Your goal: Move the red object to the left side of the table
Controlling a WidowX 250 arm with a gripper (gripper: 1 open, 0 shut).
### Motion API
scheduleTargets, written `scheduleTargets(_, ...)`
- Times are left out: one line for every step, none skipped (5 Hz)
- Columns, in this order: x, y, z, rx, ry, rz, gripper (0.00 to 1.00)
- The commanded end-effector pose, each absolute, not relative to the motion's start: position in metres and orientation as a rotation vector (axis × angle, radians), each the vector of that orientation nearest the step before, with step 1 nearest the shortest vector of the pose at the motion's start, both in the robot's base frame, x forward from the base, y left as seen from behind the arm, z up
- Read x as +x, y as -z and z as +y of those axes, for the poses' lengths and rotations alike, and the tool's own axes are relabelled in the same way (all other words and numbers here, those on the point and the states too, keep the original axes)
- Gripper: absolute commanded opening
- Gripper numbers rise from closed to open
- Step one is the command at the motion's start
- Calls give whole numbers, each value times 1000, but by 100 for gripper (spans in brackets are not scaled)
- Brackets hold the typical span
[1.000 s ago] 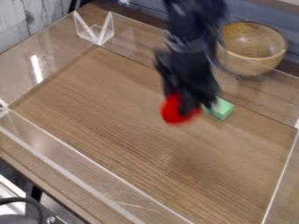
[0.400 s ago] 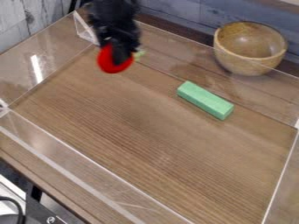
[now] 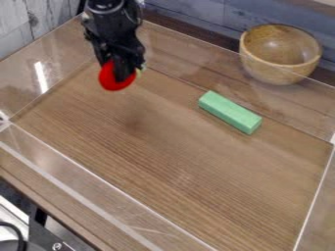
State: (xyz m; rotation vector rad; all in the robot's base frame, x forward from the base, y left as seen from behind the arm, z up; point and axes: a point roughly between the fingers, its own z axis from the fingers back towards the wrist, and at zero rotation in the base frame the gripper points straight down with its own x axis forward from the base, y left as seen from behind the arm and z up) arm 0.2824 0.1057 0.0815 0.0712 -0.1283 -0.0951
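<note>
Tabletop [image 3: 157, 147]: brown wood-like surface, visible grain, smooth, soft sheen. Low edge walls [image 3: 78, 192]: clear plastic, glossy. Round bowl [image 3: 279, 51]: wood-toned, smooth, faint gloss. Rectangular block [image 3: 230, 112]: pale green, smooth, mostly matt. Red object [image 3: 116, 75]: smooth, glossy-looking. Gripper [image 3: 116, 61]: dark, largely matt; exact material unclear.

This looks like a robotics lab or test bench. A robot arm [image 3: 116, 22] reaches over a wood-grain tabletop [image 3: 157, 147] edged by low clear walls [image 3: 59, 169], with black cables [image 3: 29, 221] at one corner and a wooden bowl [image 3: 279, 51] and a green block [image 3: 230, 112] set out on the surface.
</note>
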Motion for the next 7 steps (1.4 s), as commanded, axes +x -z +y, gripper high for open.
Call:
scheduleTargets(292, -81, 106, 91, 97, -146, 0)
scheduleTargets(297, -76, 103, 85, 81, -134, 0)
scheduleTargets(300, -77, 100, 73, 66, -127, 0)
scheduleTargets(303, -76, 97, 63, 51, -118, 0)
scheduleTargets(305, -75, 94, 53, 39, -110, 0)
scheduleTargets(307, -75, 90, 44, 26, -103, 0)
scheduleTargets(309, -75, 85, 35, 7, -95, 0)
